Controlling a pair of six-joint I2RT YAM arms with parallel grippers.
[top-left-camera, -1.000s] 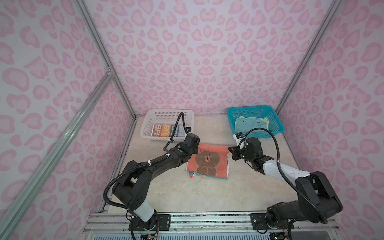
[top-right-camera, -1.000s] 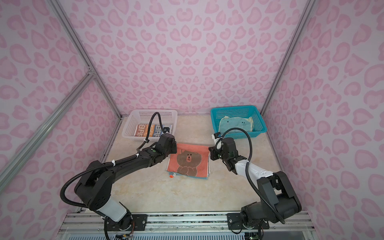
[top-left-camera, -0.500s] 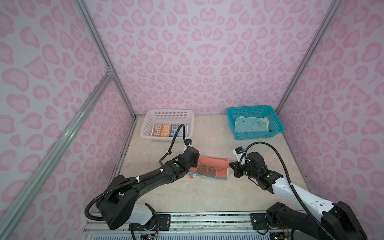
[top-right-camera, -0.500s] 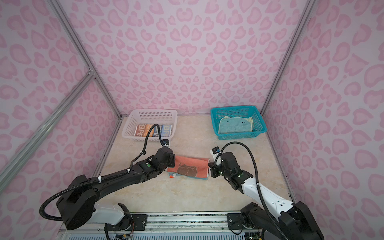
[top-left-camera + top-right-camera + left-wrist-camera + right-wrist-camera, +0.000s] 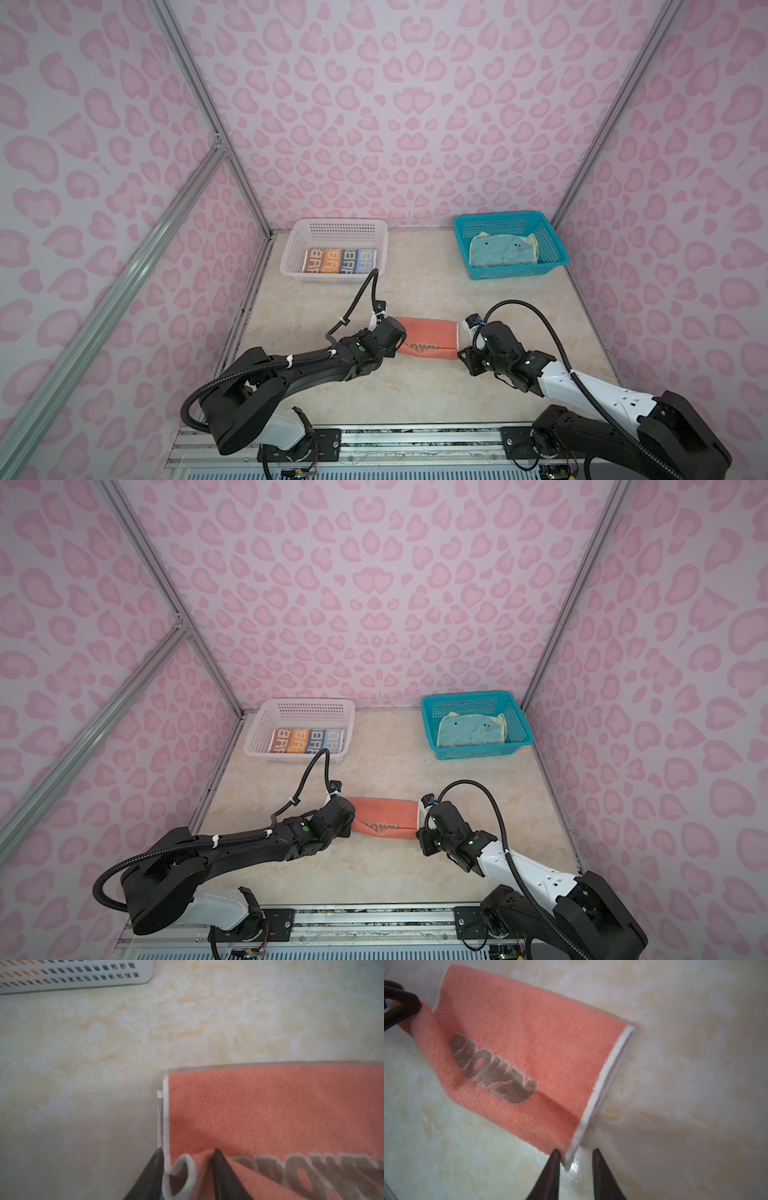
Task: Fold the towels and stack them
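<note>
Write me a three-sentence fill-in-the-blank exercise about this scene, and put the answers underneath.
1. The white basket stands to the ____ of the teal basket.
2. The striped towel lies in the ____ basket.
3. The orange towel bears the word ____.

Missing words: left; white; BROWN

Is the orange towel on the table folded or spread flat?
Folded. The orange towel lies doubled over, and the wrist views show its white edging stacked in two layers at both ends.
</note>
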